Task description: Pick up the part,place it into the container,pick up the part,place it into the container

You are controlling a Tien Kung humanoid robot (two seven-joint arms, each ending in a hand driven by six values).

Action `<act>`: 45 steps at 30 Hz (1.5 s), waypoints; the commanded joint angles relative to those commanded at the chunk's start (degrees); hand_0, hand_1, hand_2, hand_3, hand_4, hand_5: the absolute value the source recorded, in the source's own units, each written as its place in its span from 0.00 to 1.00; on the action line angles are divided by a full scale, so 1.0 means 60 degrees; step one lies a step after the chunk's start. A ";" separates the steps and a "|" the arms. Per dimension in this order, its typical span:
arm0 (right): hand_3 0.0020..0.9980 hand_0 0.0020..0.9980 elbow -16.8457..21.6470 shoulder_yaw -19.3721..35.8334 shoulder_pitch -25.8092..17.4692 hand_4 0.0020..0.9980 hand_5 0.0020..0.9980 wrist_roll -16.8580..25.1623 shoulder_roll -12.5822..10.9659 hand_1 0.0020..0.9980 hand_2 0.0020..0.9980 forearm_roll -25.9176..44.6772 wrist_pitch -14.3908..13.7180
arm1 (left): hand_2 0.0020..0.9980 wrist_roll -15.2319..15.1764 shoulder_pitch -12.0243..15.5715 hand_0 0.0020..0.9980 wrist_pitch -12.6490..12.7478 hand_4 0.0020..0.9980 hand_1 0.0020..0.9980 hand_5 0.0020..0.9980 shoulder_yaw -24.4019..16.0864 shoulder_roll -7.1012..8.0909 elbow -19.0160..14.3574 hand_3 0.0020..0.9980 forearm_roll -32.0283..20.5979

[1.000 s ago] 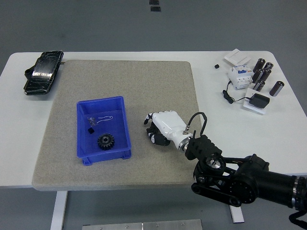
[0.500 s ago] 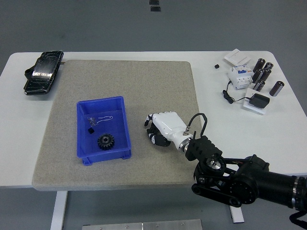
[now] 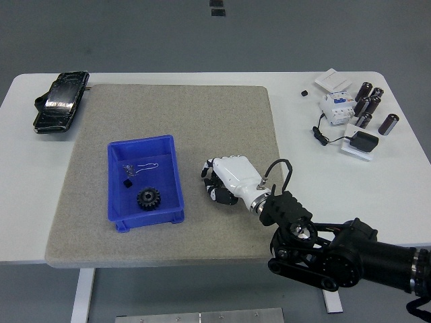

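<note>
- Since a second ago the right hand (image 3: pixel 225 180) has stayed about in place over the mat (image 3: pixel 202 121); nothing else has moved.
- Its white fingers (image 3: pixel 213 183) are curled down against the mat, just right of the bin (image 3: pixel 172 176); whether they enclose a part cannot be told.
- Behind the hand, its black arm (image 3: pixel 337 252) comes in from the near right corner.
- Inside the blue bin, on the mat's left half, lie a black gear (image 3: pixel 147 198) at the near side, a small black piece (image 3: pixel 125 182) and a thin wire clip (image 3: pixel 140 167) toward the far side.
- At the far left of the white surface (image 3: pixel 303 161), off the mat, lies a black case (image 3: pixel 60 102).
- At the far right are dark cylinders (image 3: pixel 370 106), a white breaker (image 3: pixel 337 106) and a black adapter (image 3: pixel 364 142) with its cable.
</note>
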 joint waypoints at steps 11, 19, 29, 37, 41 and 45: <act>0.54 0.25 0.0393 0.0441 0.0449 0.37 0.04 -0.0081 0.0339 0.38 0.43 -0.0157 -0.0199 | 0.66 -0.0006 -0.0013 0.72 0.0043 0.70 0.68 0.39 0.0009 -0.0002 -0.0009 0.59 -0.0018; 0.55 0.25 0.0767 0.0282 0.1206 0.36 0.04 -0.0240 0.1126 0.38 0.43 -0.0238 -0.0192 | 0.66 0.0029 -0.0014 0.72 0.0057 0.70 0.68 0.39 -0.0021 0.0000 -0.0028 0.60 0.0037; 0.63 0.37 0.0902 -0.0794 0.1804 0.37 0.01 -0.0233 0.1585 0.52 0.57 0.0166 -0.0098 | 0.66 0.0059 -0.0079 0.72 0.0015 0.71 0.68 0.40 -0.0024 0.0019 -0.0034 0.60 0.0099; 0.75 0.78 0.0599 -0.1104 0.1680 0.45 0.23 0.0125 0.1585 0.79 0.81 0.0676 0.0314 | 0.66 0.0134 -0.0051 0.72 -0.0026 0.71 0.68 0.40 -0.0058 0.0027 -0.0053 0.60 0.0160; 0.83 0.86 0.0657 -0.1108 0.1652 0.51 0.26 0.0352 0.1585 0.84 0.85 0.0895 0.0187 | 0.66 0.0125 -0.0062 0.72 -0.0036 0.71 0.68 0.40 -0.0037 0.0022 -0.0049 0.60 0.0136; 0.83 0.86 0.0781 -0.1028 0.1598 0.51 0.26 0.0537 0.1585 0.84 0.85 0.1066 -0.0007 | 0.66 0.0123 -0.0075 0.72 -0.0040 0.71 0.68 0.40 -0.0026 0.0012 -0.0048 0.60 0.0124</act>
